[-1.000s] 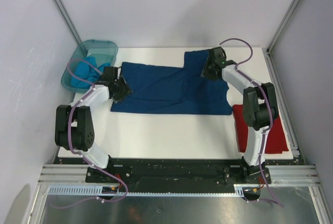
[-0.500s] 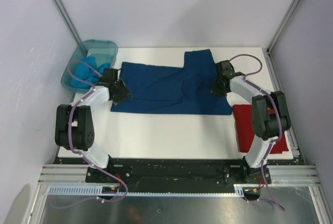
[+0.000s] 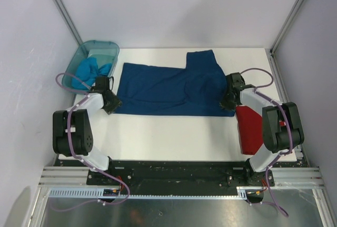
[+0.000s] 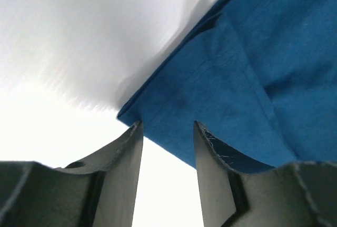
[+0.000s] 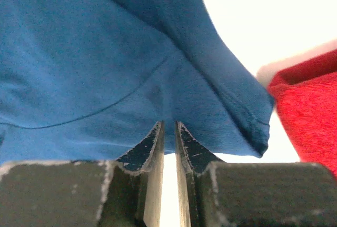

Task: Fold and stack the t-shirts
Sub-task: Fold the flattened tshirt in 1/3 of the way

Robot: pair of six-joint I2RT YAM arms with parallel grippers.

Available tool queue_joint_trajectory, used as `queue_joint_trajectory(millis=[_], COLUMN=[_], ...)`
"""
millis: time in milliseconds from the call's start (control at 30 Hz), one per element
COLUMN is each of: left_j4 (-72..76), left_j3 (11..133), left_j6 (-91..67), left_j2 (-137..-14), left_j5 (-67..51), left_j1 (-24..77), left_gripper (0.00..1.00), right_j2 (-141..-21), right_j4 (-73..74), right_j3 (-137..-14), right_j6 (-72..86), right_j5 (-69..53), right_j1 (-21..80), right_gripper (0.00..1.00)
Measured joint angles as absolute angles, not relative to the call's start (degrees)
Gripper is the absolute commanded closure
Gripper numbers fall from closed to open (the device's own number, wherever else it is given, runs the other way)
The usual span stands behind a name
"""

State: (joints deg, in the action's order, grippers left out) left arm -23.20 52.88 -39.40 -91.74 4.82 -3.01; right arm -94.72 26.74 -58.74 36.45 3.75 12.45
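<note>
The navy t-shirt (image 3: 168, 91), a soft matte knit, lies flat on the white bench (image 3: 168, 132). Its long axis runs left to right, and one flap juts toward the top of the frame. The arms hide its lower corners. The left hand (image 4: 167, 127) stands partly open at the lower-left corner, holding nothing. The right hand (image 5: 168, 124) is almost closed at the hem; I cannot tell whether it nips cloth.
</note>
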Motion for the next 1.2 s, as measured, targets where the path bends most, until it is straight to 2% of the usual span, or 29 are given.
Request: queue_joint_trajectory(millis=[300, 567, 967, 1200], left_j4=[-23.51, -24.27, -24.03, -23.27], left_j3=[49.21, 46.68, 46.83, 47.37], left_j6=[-40.75, -42.3, -45.71, -46.52], left_j2=[-86.78, -85.38, -88.51, -89.17], left_j5=[7.53, 9.32, 10.37, 10.41], left_j1=[-4.67, -5.04, -5.28, -5.32], left_gripper=[0.54, 0.52, 0.53, 0.54], right_j2=[-95.02, -94.52, -83.64, -82.26], right_j4=[25.76, 25.08, 26.76, 27.83], right_j3=[-55.44, -55.18, -51.59, -46.19], right_j6=[36.07, 35.75, 35.4, 35.97], right_j5=[3.64, 3.55, 4.01, 4.05], right_j1=[8.6, 8.25, 9.47, 10.07], right_gripper=[0.84, 0.75, 0.71, 0.71])
